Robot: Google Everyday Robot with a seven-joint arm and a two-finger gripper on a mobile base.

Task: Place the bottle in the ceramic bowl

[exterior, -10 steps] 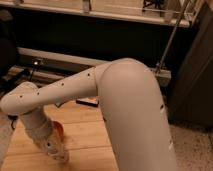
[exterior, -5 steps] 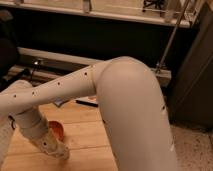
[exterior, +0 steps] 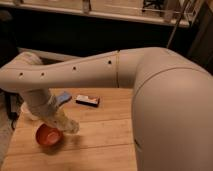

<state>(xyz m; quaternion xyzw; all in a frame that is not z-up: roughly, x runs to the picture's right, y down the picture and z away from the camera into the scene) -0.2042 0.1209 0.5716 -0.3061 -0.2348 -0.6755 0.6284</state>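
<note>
The red-orange ceramic bowl [exterior: 47,135] sits on the wooden table [exterior: 105,132] near its front left. My gripper [exterior: 66,124] hangs at the end of the large white arm [exterior: 95,70], just right of the bowl and well above its rim. It is shut on the bottle [exterior: 64,120], a pale, crinkly see-through shape held tilted against the bowl's right edge. The bottle's cap is hidden.
A small black and white box [exterior: 87,100] lies on the table behind the gripper. A blue object [exterior: 63,96] lies left of it. A white cup [exterior: 27,111] shows partly behind the arm at the left edge. Dark shelving stands behind the table.
The gripper with the bottle has moved from in front of the bowl to its right rim. The arm's elbow has swung higher, and more of the table now shows.
</note>
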